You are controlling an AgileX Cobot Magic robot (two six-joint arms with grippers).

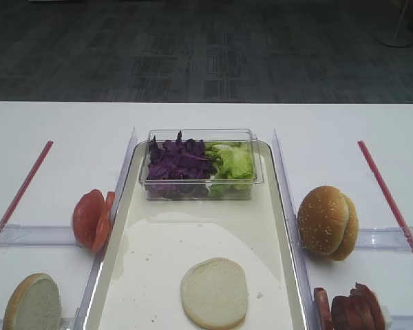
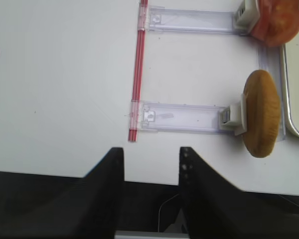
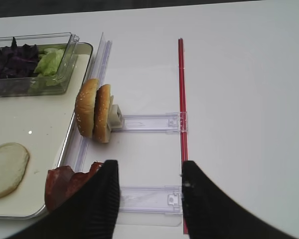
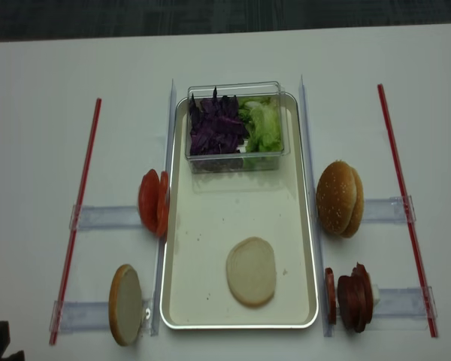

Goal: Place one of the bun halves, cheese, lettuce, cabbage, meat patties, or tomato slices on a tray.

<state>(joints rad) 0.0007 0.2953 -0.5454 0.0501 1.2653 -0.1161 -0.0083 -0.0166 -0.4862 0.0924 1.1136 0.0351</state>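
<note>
- Exterior high view: the flat cream bun half (image 1: 214, 293) lies face up on the tray (image 1: 275, 227), near the front edge and a little right of centre. In my judgement the placing is already done for this piece. The clear tub (image 1: 200, 165) sits across the far end of the tray, purple cabbage (image 1: 179, 163) on the left, lettuce (image 1: 233, 162) on the right. Neither of my arms shows here.
- Right wrist view: my right gripper (image 3: 149, 191) hangs above the desk (image 3: 249, 99) just right of the tray, its jaws apart and holding nothing. The meat patties (image 3: 65, 181) stand on edge in a clear rack just left of my near finger, and the sesame buns (image 3: 94, 113) stand upright further off. I take it the racks hold them on edge so jaws can slip around one.
- Left wrist view: my left gripper (image 2: 152, 172) is back over the near desk edge, jaws apart and empty. The spare bun half (image 2: 260, 113) stands on edge in its rack on the right, with the tomato slices (image 2: 278, 22) beyond.
- Realsense overhead view: everything is ranged beside the tray, tomatoes and spare bun left, sesame buns and patties right, so each arm reaches its own side.
</note>
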